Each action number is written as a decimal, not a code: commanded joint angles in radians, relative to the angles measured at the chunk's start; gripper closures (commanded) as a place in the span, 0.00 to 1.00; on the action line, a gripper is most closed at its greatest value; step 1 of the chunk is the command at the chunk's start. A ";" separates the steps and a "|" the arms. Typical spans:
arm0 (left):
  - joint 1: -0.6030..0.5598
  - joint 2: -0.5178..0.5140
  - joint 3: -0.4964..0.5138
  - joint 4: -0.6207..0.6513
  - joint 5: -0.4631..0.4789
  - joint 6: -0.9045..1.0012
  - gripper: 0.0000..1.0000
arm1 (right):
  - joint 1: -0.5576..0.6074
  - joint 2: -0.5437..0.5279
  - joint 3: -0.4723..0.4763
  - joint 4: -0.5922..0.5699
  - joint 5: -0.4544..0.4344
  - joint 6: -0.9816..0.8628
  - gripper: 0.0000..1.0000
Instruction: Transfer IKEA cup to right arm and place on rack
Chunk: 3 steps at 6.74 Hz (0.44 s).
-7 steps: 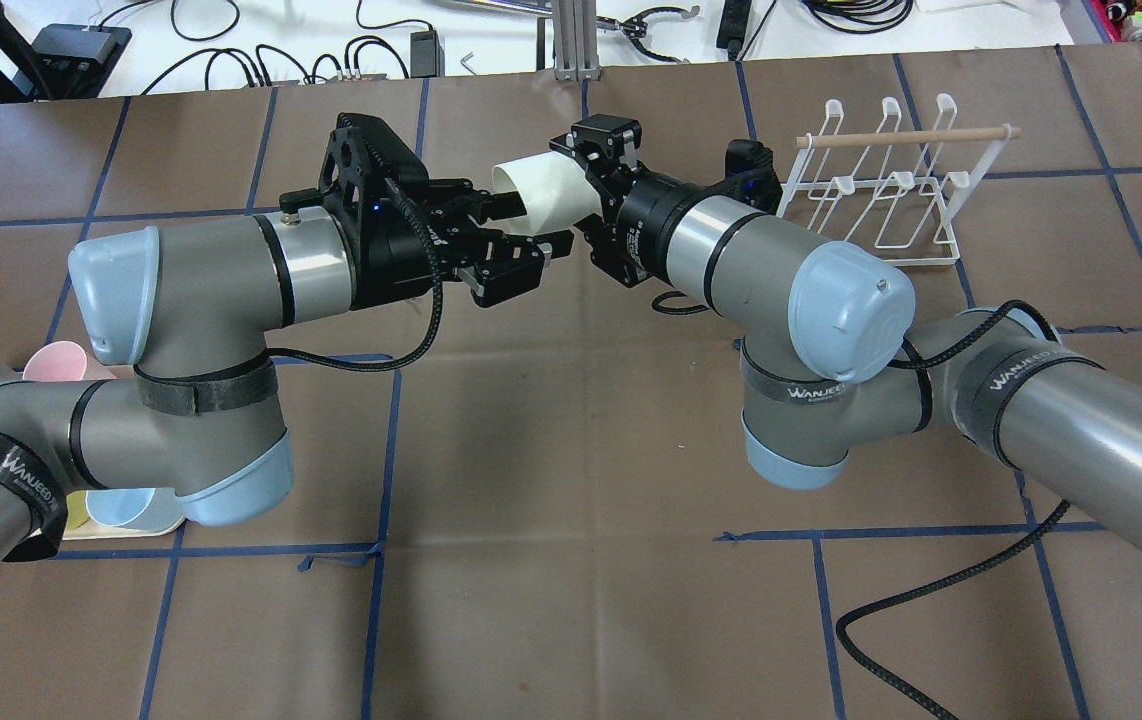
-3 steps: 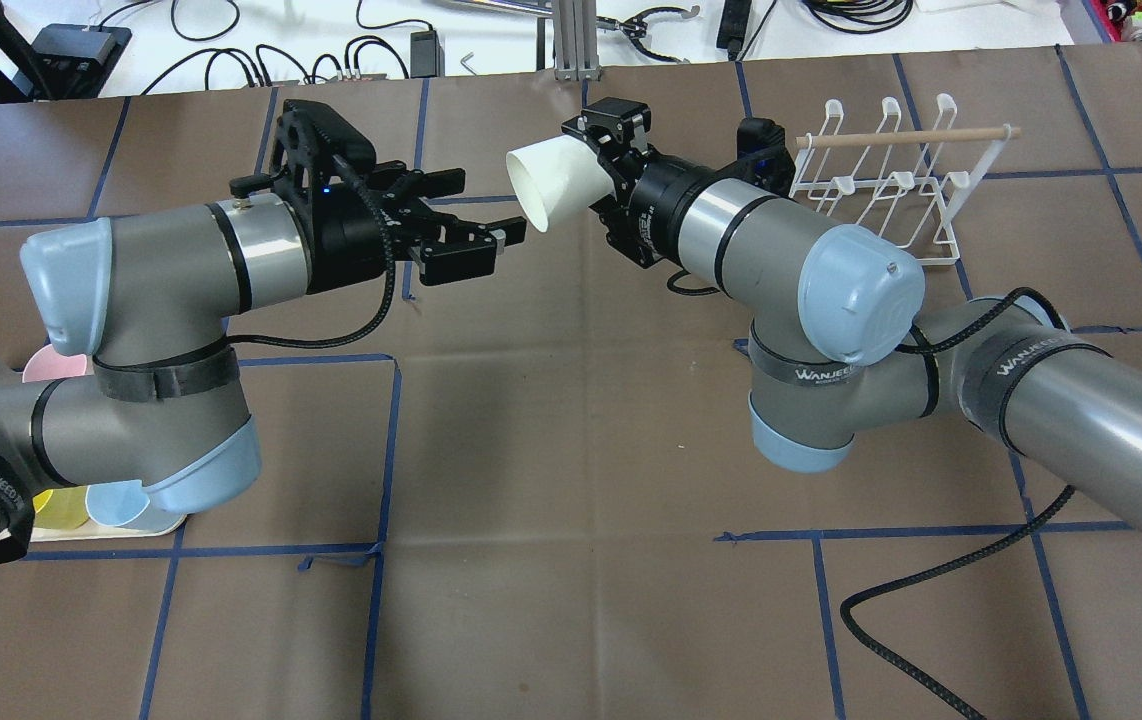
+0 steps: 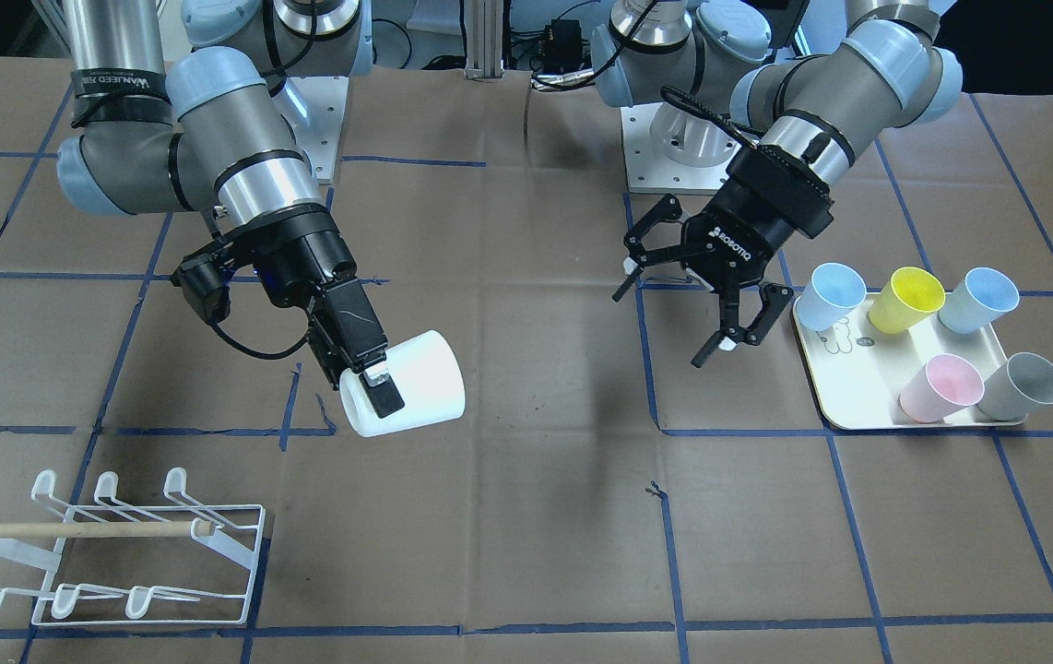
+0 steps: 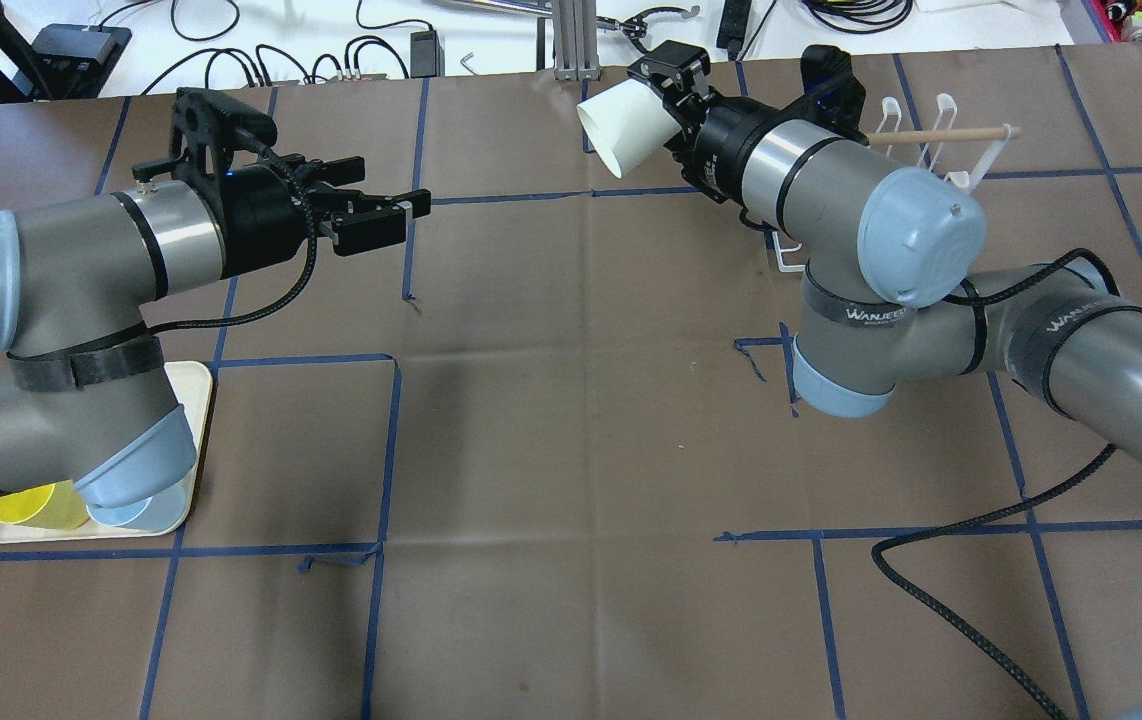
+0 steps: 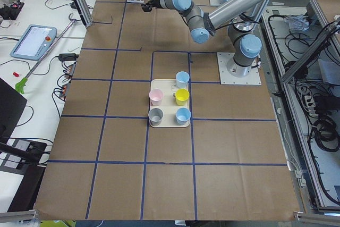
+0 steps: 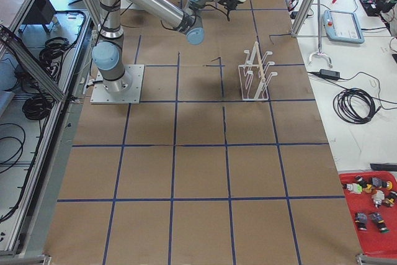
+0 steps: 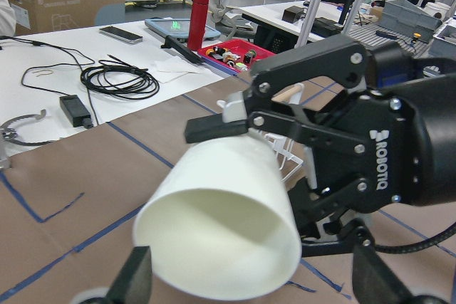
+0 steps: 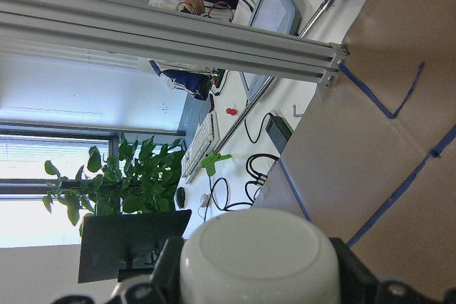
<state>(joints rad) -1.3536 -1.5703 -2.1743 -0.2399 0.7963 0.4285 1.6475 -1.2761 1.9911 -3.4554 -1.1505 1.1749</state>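
The white IKEA cup [image 3: 416, 383] lies on its side in the air, and the right arm's gripper [image 3: 377, 395] is shut on its base end. From overhead the cup [image 4: 623, 125] has its open mouth turned left, the right gripper [image 4: 669, 92] behind it. My left gripper [image 4: 399, 208] is open and holds nothing, well to the cup's left; it shows again [image 3: 679, 309] beside the tray. The left wrist view looks into the cup's mouth [image 7: 221, 226]. The white wire rack [image 3: 112, 544] stands on the table; overhead, the right arm hides part of it.
A cream tray [image 3: 858, 410] holds several coloured cups by the left arm; overhead, only its edge [image 4: 193, 400] shows. A black cable [image 4: 941, 590] trails over the table under the right arm. Cables and gear lie beyond the far edge.
The left gripper has pulled back to the left, away from the cup. The right arm has carried the cup to the right and farther back, toward the rack.
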 commanded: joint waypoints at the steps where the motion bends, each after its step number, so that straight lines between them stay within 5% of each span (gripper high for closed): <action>1: 0.005 -0.006 0.124 -0.228 0.208 -0.001 0.01 | -0.014 0.053 -0.090 0.002 -0.119 -0.322 0.82; 3: -0.033 -0.028 0.320 -0.561 0.336 0.001 0.01 | -0.055 0.092 -0.149 0.004 -0.179 -0.728 0.81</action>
<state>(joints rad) -1.3655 -1.5863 -1.9558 -0.6291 1.0374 0.4284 1.6199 -1.2025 1.8724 -3.4528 -1.3010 0.6737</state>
